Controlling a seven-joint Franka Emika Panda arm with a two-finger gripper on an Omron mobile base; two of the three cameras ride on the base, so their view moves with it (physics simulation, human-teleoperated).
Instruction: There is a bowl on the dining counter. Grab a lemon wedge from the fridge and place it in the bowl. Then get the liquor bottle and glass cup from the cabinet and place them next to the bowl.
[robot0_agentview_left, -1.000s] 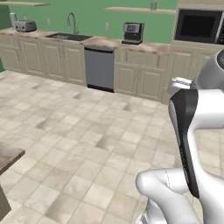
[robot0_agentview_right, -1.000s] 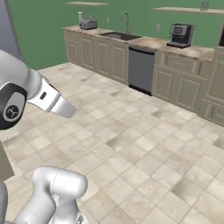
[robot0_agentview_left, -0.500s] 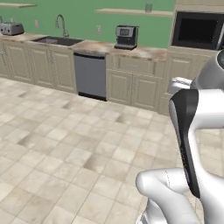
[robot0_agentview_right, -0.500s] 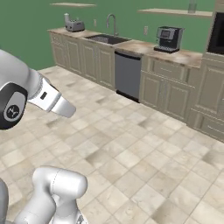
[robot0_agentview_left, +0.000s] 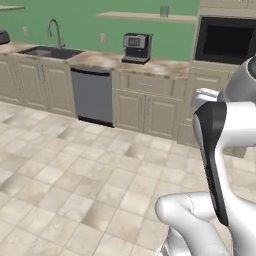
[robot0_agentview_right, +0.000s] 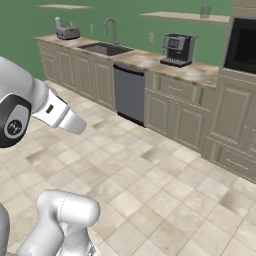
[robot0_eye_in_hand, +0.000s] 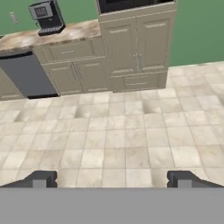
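My gripper (robot0_eye_in_hand: 111, 179) is open; its two dark fingertips (robot0_eye_in_hand: 41, 178) stand wide apart over the tiled floor with nothing between them. It looks toward a run of cream cabinets (robot0_eye_in_hand: 135, 43) under a marbled worktop. My white arm with its dark link (robot0_agentview_left: 215, 150) rises at the right of the left base view, and a link of it (robot0_agentview_right: 60, 112) crosses the left of the right base view. The bowl, dining counter, lemon wedge, fridge, liquor bottle and glass cup are out of view.
Along the green wall runs a marbled worktop (robot0_agentview_left: 160, 66) with a coffee machine (robot0_agentview_left: 136, 48), a sink (robot0_agentview_left: 50, 51) and a toaster (robot0_agentview_right: 66, 32). A grey dishwasher (robot0_agentview_left: 92, 96) sits below. A dark built-in oven (robot0_agentview_left: 225, 40) tops the tall cabinet. Tiled floor (robot0_agentview_left: 75, 180) lies open ahead.
The whole picture has shifted: the base has driven on, so the worktop, dishwasher and coffee machine slide left and look nearer. A counter corner at lower left has left view. The gripper stays open.
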